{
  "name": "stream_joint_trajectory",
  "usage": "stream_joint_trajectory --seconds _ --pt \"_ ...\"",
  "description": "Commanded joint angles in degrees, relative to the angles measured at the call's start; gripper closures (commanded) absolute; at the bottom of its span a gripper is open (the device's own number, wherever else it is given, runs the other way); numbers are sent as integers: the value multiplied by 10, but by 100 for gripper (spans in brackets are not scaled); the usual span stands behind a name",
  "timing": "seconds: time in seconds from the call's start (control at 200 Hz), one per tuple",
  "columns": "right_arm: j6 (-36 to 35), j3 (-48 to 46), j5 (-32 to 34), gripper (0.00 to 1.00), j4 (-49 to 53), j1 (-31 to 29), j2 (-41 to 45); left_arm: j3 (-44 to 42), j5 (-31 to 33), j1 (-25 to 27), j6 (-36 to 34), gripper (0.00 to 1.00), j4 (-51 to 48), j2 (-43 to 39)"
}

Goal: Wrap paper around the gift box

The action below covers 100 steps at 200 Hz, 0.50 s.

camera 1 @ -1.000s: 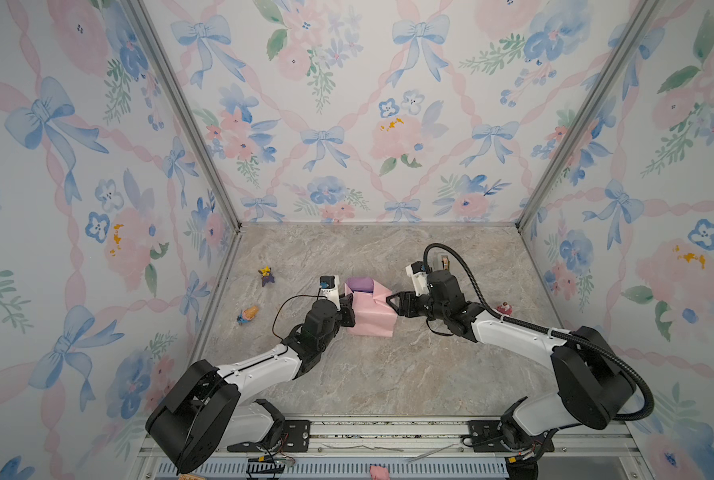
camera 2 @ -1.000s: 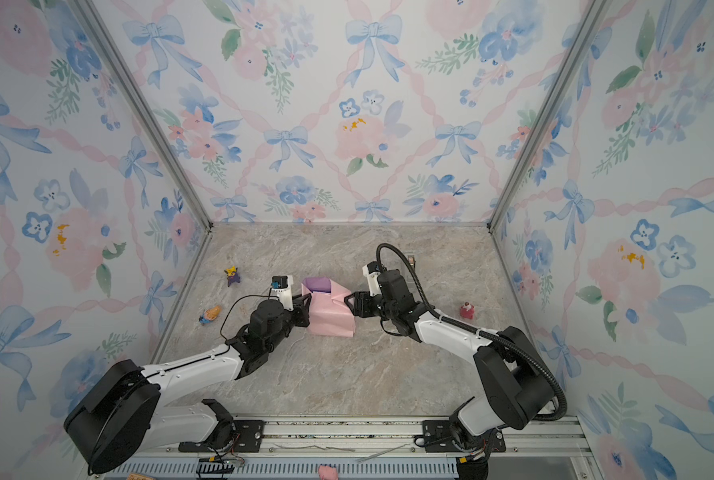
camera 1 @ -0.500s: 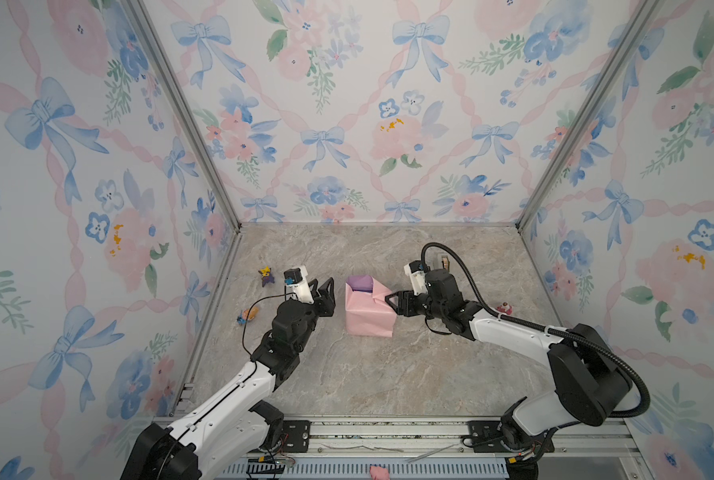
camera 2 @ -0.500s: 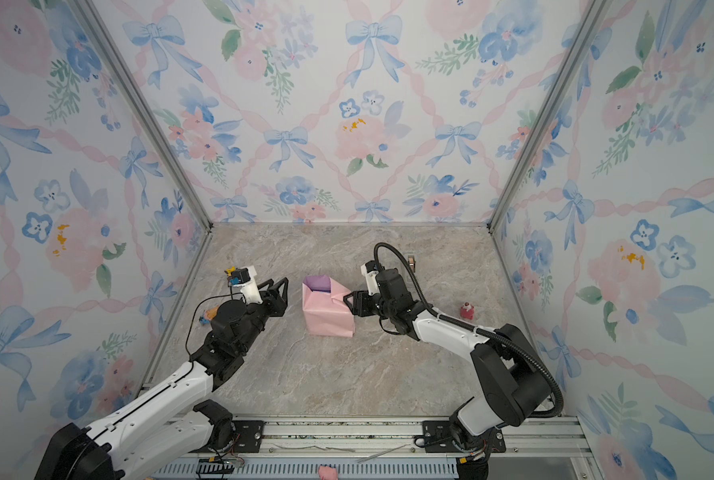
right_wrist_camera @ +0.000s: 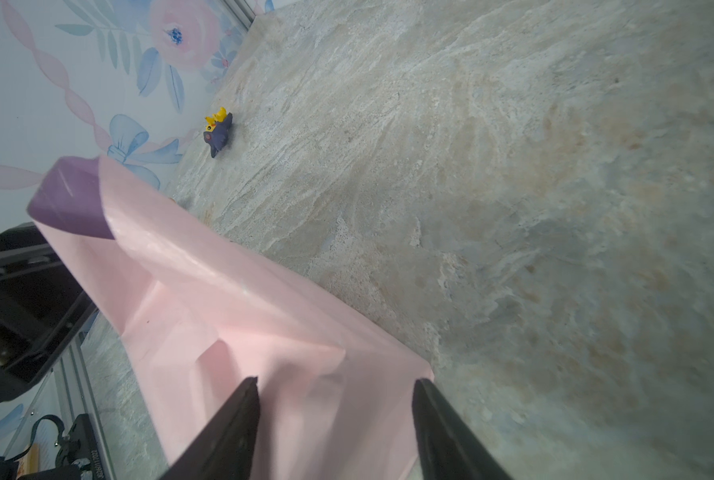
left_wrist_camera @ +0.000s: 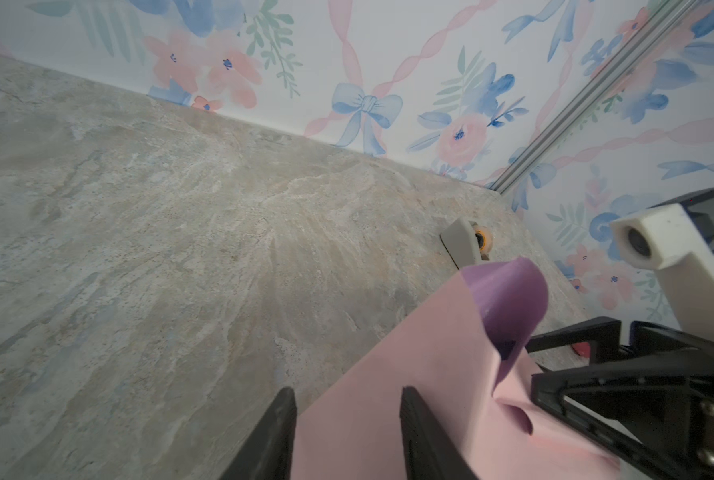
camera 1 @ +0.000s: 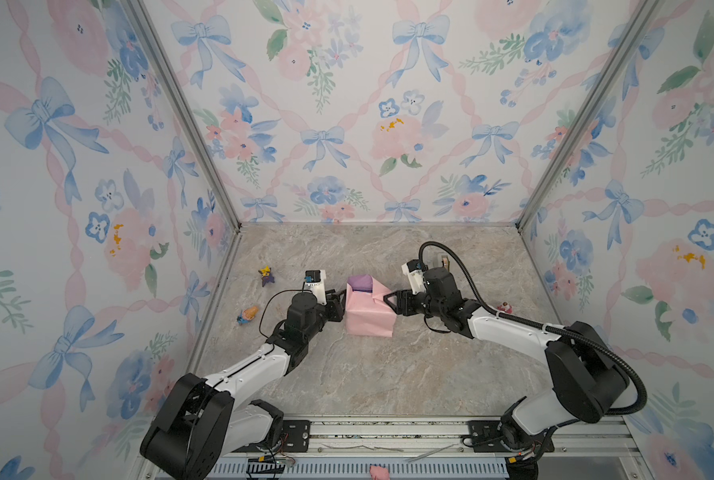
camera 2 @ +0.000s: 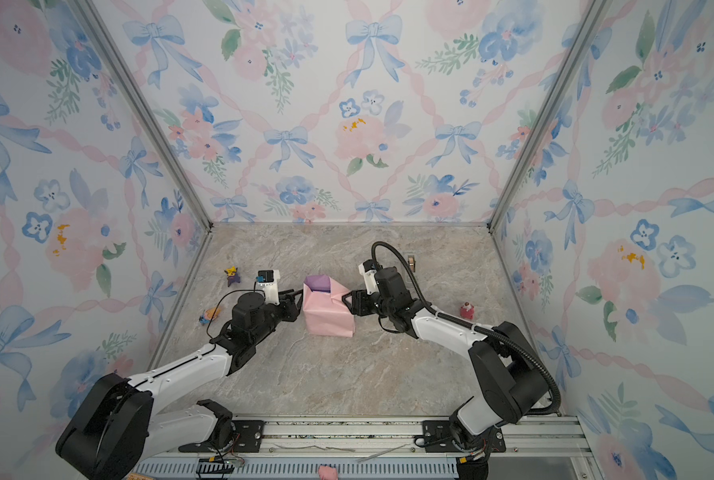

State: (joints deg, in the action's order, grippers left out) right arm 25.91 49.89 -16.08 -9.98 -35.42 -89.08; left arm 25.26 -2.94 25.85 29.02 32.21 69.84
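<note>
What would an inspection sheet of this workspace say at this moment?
Surface: marbled tabletop, no spills seen.
Job's things: paper folded around the box, pink side out, lilac flap open at the far end; box not clearly visible.
Clutter: purple toy, orange toy, red toy, grey tape dispenser, all apart from the paper.
Grippers: left gripper and right gripper flank the paper, jaws apart.
Cables: thin wire loops off the left arm; ribbed hose on the right arm.
Surroundings: floral walls, metal rail in front.
</note>
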Motion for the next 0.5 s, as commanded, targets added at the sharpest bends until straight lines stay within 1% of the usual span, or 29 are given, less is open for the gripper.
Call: stream_joint_trajectory --seconds 0.0,0.105,0.22,0.335,0.415,0.495 --pt "-29 13 -18 39 61 -6 -21 10 -55 -1 -4 57 54 33" --pt "-36 21 -24 39 71 -4 -25 12 -83 -2 -3 58 68 62" --pt "-34 23 -33 39 76 3 -22 5 -91 -2 0 60 68 92" --pt "-12 27 -54 38 88 19 -8 -7 -98 1 34 66 70 112" --pt "12 34 -61 38 121 25 11 -18 -84 17 59 66 71 108" --pt "45 30 -57 38 154 29 35 -27 -53 42 84 67 70 99"
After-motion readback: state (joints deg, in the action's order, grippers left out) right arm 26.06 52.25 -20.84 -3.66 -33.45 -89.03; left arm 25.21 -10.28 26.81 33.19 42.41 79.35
